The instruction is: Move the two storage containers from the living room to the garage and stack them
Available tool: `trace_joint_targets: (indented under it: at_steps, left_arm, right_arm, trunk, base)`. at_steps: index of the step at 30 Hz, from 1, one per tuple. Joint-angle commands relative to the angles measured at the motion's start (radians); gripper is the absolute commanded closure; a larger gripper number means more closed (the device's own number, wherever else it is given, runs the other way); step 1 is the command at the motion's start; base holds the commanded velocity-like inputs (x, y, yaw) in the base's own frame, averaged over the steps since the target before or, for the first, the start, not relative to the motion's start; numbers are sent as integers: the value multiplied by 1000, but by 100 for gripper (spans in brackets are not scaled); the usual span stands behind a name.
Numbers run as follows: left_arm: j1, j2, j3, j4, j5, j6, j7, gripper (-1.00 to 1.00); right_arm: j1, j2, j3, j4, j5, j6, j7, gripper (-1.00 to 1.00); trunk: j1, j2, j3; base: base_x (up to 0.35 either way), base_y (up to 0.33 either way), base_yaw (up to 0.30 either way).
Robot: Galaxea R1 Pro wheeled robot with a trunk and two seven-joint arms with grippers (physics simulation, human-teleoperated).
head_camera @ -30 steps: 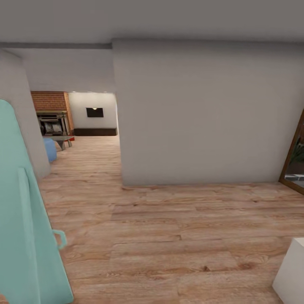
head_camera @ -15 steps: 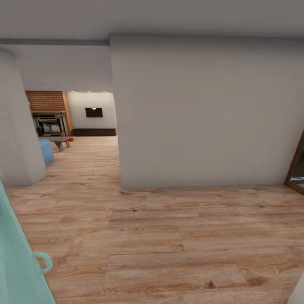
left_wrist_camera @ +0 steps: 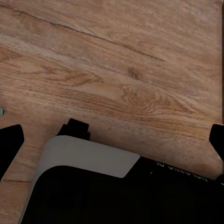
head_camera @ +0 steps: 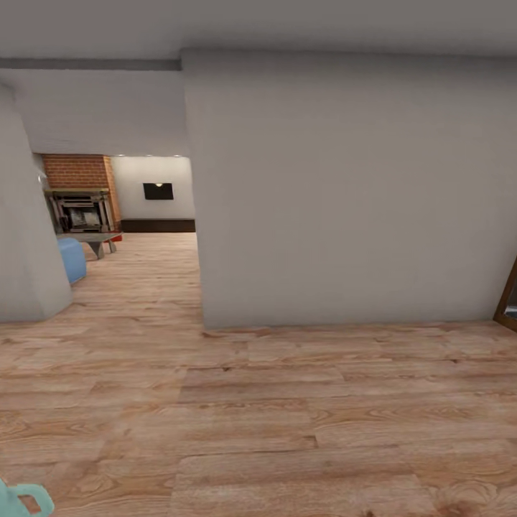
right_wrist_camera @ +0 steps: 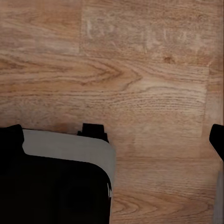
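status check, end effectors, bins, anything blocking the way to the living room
Both end effectors open, empty, over wood floor. No clear bin; red sliver near fireplace. White wall ahead; opening left of it.

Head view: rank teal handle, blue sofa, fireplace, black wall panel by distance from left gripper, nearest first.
1. Teal handle: bottom left corner, beside the robot.
2. Blue sofa: left, past the wall corner.
3. Fireplace: behind the sofa.
4. Black wall panel: far wall.

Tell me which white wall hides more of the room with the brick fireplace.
The big white wall in the middle: it blocks everything right of the opening. The narrow wall at the left edge covers little beside the brick fireplace.
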Motion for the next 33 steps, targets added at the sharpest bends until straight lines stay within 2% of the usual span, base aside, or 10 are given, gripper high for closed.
trace_joint_targets:
  at_steps: [1,33]
  left_arm:
    - [-1,0,-7,0,7,3,2,-100]
    - [-1,0,-7,0,9,3,2,-100]
  right_arm:
    - [-1,0,7,3,1,-5,-4,-100]
    - [-1,2,8,3,4,-6,-4,-100]
  trunk:
    - [1,-1,-1]
    - [1,-1,-1]
  base:
    - [323,0,0]
    - [323,0,0]
